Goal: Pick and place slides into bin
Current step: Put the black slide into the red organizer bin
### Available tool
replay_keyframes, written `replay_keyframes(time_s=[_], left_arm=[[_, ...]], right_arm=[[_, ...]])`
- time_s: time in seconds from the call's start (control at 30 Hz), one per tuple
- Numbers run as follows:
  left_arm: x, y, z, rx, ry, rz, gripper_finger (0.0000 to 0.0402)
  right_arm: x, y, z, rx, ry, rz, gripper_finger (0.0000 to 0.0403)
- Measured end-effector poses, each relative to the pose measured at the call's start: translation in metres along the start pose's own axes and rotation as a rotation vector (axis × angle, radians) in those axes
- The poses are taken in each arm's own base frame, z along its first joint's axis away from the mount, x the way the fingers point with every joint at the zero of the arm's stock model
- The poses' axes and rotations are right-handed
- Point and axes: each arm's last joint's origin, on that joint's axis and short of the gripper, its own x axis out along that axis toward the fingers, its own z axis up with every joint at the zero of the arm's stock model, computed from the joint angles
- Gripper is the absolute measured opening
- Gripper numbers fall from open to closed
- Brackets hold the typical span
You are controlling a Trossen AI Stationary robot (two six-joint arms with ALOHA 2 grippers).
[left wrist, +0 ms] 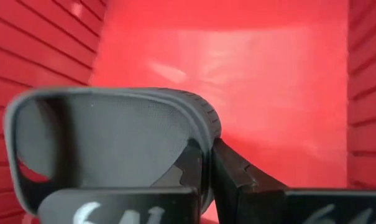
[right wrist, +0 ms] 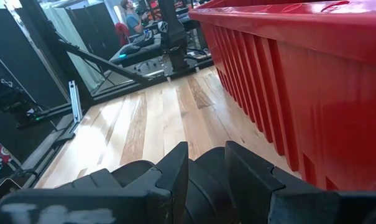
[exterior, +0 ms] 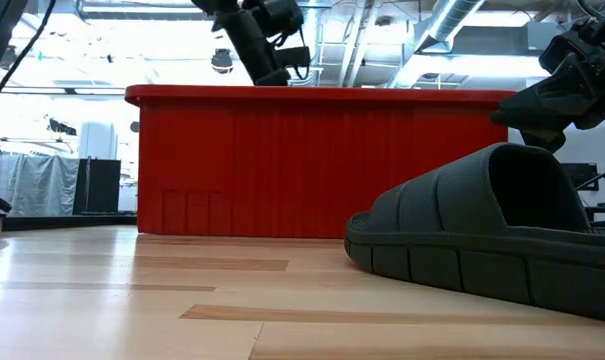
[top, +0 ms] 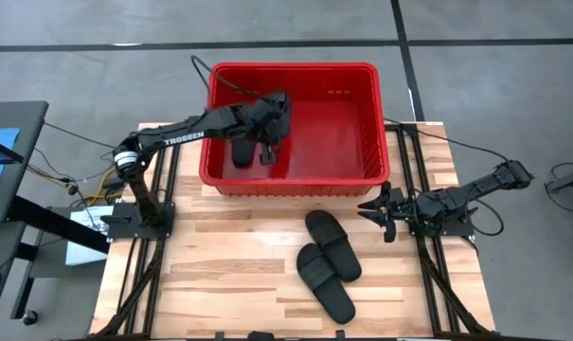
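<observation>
The red bin (top: 362,123) stands at the far edge of the surface (top: 220,265), about in the middle of that edge. Inside it, near its left wall, one black slide (top: 242,152) lies on the floor of the bin, and a second slide (top: 270,133) is held just beside it by the left hand (top: 270,142). In the left wrist view the fingers (left wrist: 237,180) of this hand are nearly pressed together and pinch the strap of the held slide (left wrist: 113,143) over the red floor. Two more slides lie outside the bin, on the surface in front of its near wall: one (top: 332,244) is nearer to the bin and the other (top: 325,282) is just beside it, toward the near edge. The right hand (top: 381,210) is raised near the right edge of the surface, close to the near right corner of the bin; its fingers (right wrist: 175,171) are a little spread and hold nothing.
</observation>
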Motion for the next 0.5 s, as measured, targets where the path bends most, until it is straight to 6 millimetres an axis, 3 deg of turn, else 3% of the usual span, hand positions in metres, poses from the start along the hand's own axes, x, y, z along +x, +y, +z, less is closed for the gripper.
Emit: replay_keyframes(time_s=[0.5], left_arm=[[0.039, -0.015, -0.034, 0.062, 0.077, -0.079, 0.0]], right_arm=[[0.0, 0.0, 0.0, 0.0, 0.0, 0.0, 0.0098]])
